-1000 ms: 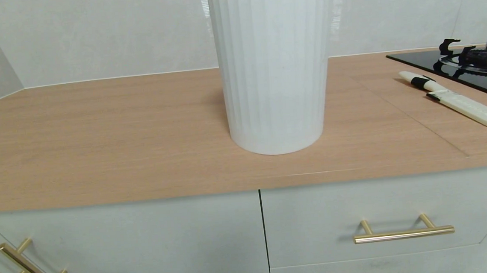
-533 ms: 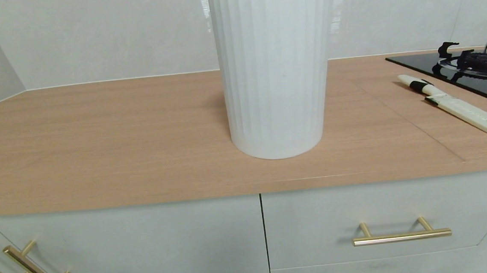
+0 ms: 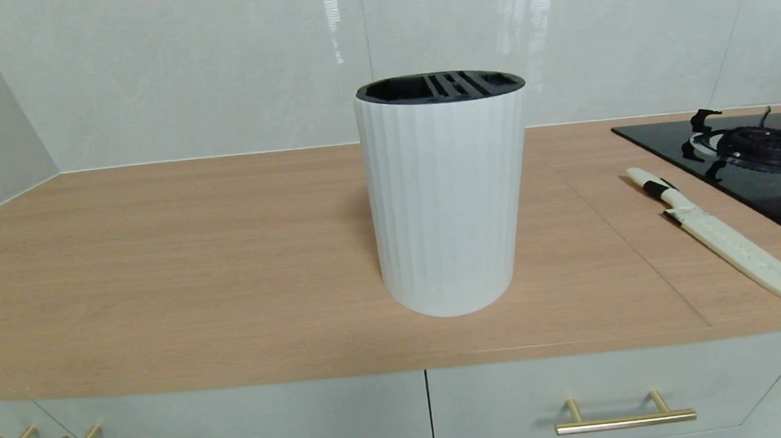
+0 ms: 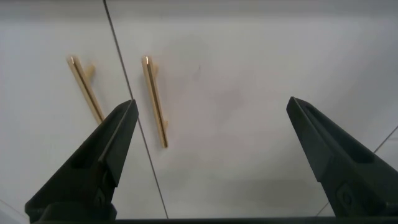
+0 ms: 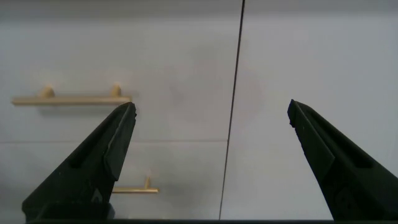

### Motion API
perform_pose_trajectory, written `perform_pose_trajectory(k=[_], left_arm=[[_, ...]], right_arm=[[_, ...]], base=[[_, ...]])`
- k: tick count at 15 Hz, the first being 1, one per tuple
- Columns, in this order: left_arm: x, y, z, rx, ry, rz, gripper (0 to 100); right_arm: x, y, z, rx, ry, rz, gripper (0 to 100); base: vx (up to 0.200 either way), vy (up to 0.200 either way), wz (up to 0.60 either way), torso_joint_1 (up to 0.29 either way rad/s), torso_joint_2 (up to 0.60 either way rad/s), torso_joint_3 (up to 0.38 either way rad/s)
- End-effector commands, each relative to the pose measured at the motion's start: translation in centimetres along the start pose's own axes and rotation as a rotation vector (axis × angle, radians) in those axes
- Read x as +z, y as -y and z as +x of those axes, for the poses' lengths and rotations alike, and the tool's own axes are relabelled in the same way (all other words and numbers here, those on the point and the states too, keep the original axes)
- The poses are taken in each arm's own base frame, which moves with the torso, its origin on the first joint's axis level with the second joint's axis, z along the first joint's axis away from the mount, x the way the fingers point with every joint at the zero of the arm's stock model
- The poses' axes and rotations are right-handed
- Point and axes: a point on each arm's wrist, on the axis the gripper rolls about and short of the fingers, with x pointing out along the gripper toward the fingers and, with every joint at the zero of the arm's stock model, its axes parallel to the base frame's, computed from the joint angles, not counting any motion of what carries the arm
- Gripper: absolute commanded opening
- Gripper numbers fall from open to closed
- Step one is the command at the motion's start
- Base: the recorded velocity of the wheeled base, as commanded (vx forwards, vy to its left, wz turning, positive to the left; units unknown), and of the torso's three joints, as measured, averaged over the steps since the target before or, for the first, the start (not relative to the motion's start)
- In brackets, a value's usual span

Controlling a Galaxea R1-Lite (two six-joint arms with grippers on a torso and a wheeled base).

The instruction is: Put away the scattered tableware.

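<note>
A tall white ribbed knife holder [image 3: 445, 201] with a black slotted top stands upright in the middle of the wooden countertop [image 3: 160, 262]. A cream knife [image 3: 711, 233] with a black band on its handle lies flat on the counter to the holder's right, beside the stove. My left gripper [image 4: 211, 109] is open below the counter, facing white cabinet doors with gold handles [image 4: 155, 101]. My right gripper [image 5: 211, 112] is open too, facing drawer fronts with a gold handle [image 5: 71, 98]. Nothing is between either pair of fingers.
A black glass cooktop with a gas burner [image 3: 757, 152] sits at the far right of the counter. Tiled wall stands behind. White drawers with gold bar handles [image 3: 624, 419] run under the counter's front edge.
The head view has risen and tilted, so the holder's black slotted top now shows and the whole scene sits lower in the picture. Nothing on the counter has moved.
</note>
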Motion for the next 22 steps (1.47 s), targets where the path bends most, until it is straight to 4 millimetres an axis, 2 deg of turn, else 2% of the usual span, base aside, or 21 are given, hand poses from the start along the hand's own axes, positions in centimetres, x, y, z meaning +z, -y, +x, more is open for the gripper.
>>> perform_pose_trajectory(k=[1, 12, 22], left_arm=[[-0.01, 0.00, 0.00, 0.001, -0.001, 0.000, 100], [0.00, 0.00, 0.00, 0.001, 0.000, 0.000, 100], [-0.01, 0.00, 0.00, 0.001, -0.001, 0.000, 100]], right_arm=[[0.00, 0.00, 0.01, 0.001, -0.002, 0.000, 100], [0.00, 0.00, 0.01, 0.001, -0.002, 0.000, 100], [0.00, 0.00, 0.01, -0.001, -0.002, 0.000, 100]], base=[[0.000, 0.000, 0.00, 0.119, -0.46, -0.325], [0.000, 0.000, 0.00, 0.172, -0.48, -0.308], [0.000, 0.000, 0.00, 0.237, -0.55, -0.314]])
